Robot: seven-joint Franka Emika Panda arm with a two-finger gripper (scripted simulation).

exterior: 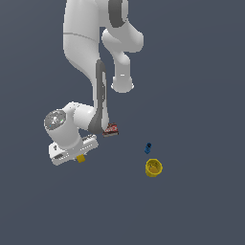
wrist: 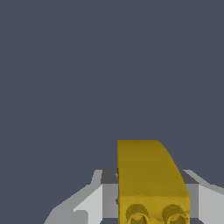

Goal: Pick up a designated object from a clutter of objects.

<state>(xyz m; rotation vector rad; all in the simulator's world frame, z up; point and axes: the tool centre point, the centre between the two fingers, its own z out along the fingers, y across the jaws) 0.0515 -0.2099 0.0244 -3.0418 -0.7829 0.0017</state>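
The designated object, a small yellow brick (wrist: 148, 175) with round bumps on its end, sits between my gripper's (wrist: 152, 186) two fingers; a grey pad presses against each side of it. In the exterior view the brick (exterior: 81, 158) pokes out beneath the white hand, where the gripper (exterior: 79, 155) is shut on it, at the exterior view's left. The rest of the clutter lies apart from it: a dark red-labelled flat box (exterior: 111, 129), a tiny blue piece (exterior: 148, 148) and a round yellow cup (exterior: 153, 168).
The arm's links (exterior: 98, 91) rise over the box and partly cover it. The blue piece and the cup lie close together at the exterior view's right, well away from the hand. The floor is plain dark grey.
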